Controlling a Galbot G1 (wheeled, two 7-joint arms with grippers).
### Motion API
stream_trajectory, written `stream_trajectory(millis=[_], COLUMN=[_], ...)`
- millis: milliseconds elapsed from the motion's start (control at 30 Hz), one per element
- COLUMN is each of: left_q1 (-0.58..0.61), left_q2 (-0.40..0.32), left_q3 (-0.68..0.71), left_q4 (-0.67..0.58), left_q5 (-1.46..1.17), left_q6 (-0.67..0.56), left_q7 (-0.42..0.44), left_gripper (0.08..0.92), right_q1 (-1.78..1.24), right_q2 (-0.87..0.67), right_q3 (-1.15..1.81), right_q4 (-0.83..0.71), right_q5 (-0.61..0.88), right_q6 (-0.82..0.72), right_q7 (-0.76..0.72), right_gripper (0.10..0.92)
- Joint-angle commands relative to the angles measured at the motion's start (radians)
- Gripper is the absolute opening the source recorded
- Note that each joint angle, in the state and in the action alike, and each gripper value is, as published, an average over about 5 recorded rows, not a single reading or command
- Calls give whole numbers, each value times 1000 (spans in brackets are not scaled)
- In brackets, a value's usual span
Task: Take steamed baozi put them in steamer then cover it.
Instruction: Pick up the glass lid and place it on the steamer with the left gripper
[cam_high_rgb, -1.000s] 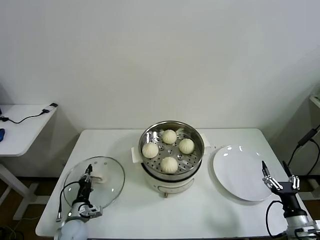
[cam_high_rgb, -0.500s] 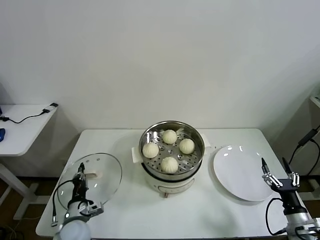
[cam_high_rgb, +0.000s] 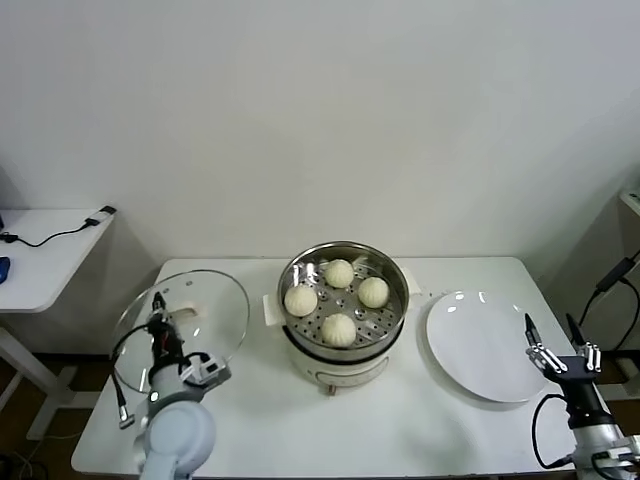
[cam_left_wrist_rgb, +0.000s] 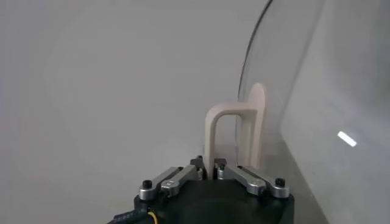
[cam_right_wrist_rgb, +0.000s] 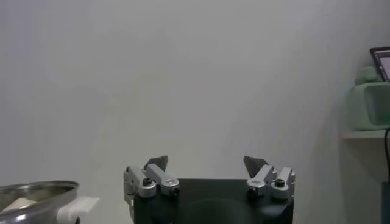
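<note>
Four steamed baozi (cam_high_rgb: 339, 298), round, pleated and cream-white, sit apart from one another on the perforated floor of one steamer (cam_high_rgb: 297, 262), a shiny round steel basket on a white cooker base with side handles, at the centre of the head view. One cover (cam_high_rgb: 205, 305), a round clear glass lid with a thin metal rim, stands tilted up at the lower left of the frame, off the steamer and to its left. The left gripper (cam_high_rgb: 158, 330) is clenched on the lid's white arched handle (cam_left_wrist_rgb: 234, 135); in the left wrist view the two fingers pinch the handle's base with the glass rising beside it. One flat, glossy white plate (cam_high_rgb: 478, 343) lies on the white table (cam_high_rgb: 400, 430) at the lower right. The right gripper (cam_high_rgb: 563, 357) hovers just past the plate's edge, its jaws spread wide and gripping nothing.
</note>
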Motion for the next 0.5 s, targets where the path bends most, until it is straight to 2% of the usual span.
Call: stream_trajectory(millis=[33, 500], left_q1=[-183, -440], left_q2=[-81, -243], left_q3=[131, 366], left_q4=[-35, 174], left_q5=[186, 250], left_q6=[115, 115], left_q7=[201, 255], left_gripper=[167, 167], right_q1=[-2, -24], right_q2=[3, 34], right_q3=[12, 45], right_q4=[-7, -11], right_q5=[-4, -35], right_q6=[-1, -2], right_q7=[0, -1], right_gripper=[823, 823])
